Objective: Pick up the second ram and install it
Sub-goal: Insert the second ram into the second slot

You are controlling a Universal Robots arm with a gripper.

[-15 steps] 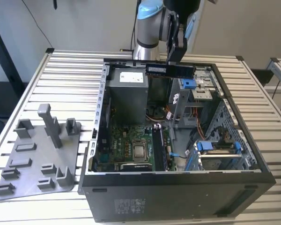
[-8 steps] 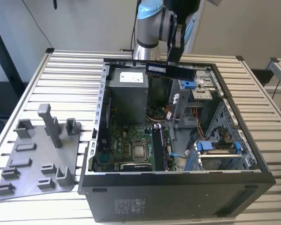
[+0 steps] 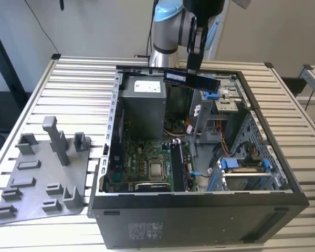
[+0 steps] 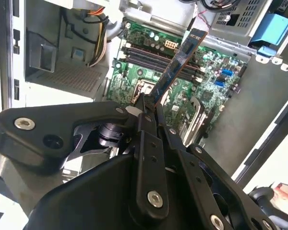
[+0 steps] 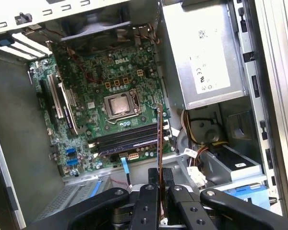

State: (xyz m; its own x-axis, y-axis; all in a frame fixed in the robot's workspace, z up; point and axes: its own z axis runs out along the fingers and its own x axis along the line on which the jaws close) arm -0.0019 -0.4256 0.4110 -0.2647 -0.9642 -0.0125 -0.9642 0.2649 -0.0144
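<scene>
Slatted metal table (image 3: 68,79) bears an open computer case (image 3: 199,212) with the green motherboard (image 3: 142,163) lying inside it, while above the case the gripper (image 3: 192,71) hangs, jaws pinched close on the second ram (image 3: 176,77), held in mid-air.

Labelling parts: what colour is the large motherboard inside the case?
The flat motherboard is green; first wrist view.

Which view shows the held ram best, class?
The exterior view: the ram shows full length, broadside. The second wrist view shows it slanted and foreshortened; the first wrist view shows it edge-on.
</scene>
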